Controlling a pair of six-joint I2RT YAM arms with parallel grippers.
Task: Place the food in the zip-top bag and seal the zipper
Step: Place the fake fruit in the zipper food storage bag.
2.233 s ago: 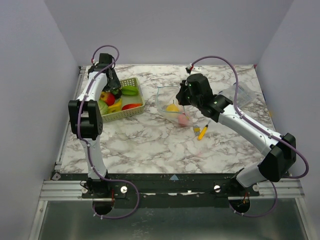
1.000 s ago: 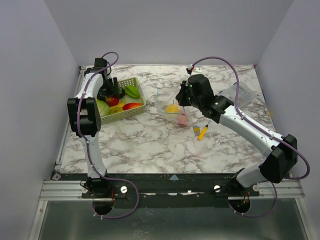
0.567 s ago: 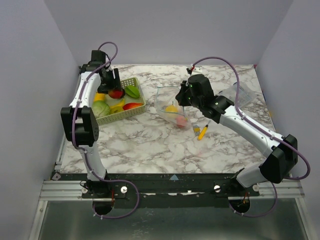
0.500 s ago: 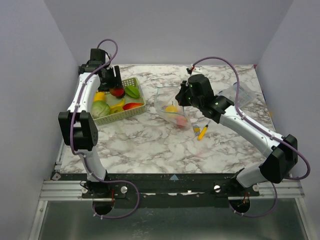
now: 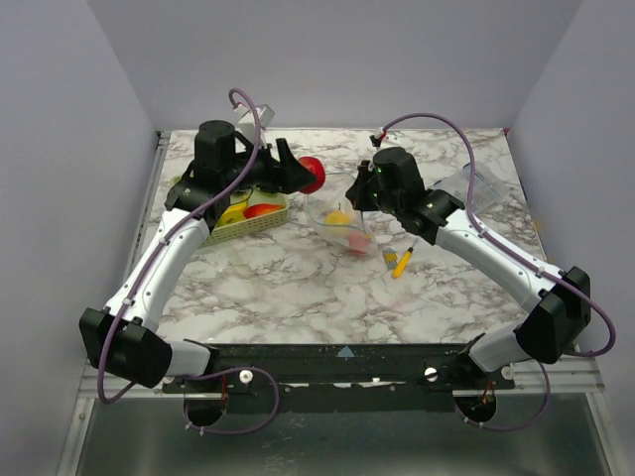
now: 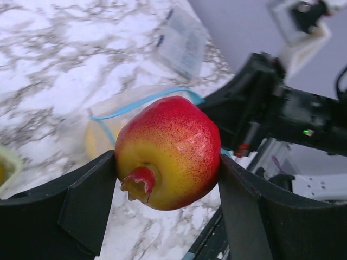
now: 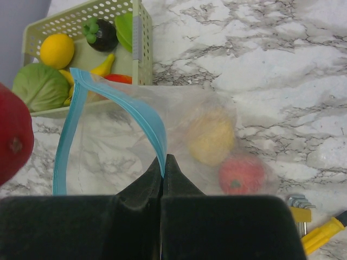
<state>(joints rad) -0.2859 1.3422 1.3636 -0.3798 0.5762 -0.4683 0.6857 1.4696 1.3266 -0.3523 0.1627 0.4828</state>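
- Overhead view: left gripper point(image 5: 301, 175) was clamped on red-yellow fruit point(image 5: 314, 172), held in the air just left of zip-top bag point(image 5: 342, 216), likely for a drop into the mouth.
- Left arm stretched far and rightward over green basket point(image 5: 266, 210).
- Right gripper point(image 5: 359, 194) pinched the bag's rim at table centre, lifting it so the mouth gaped; right arm reached leftward from near right.
- Left wrist view: fingers point(image 6: 87, 200) pressed both sides of the fruit, a firm hold; zipper point(image 6: 142, 102) lay beyond it.
- Right wrist view: jaws were together on the zipper point(image 7: 130, 105), which arched upward, unsealed.
- Yellow fruit point(image 7: 211, 138) and pink-red fruit point(image 7: 241, 173) lay inside the bag; cabbage point(image 7: 40, 86) and others sat in the basket, so the task looked partly done.
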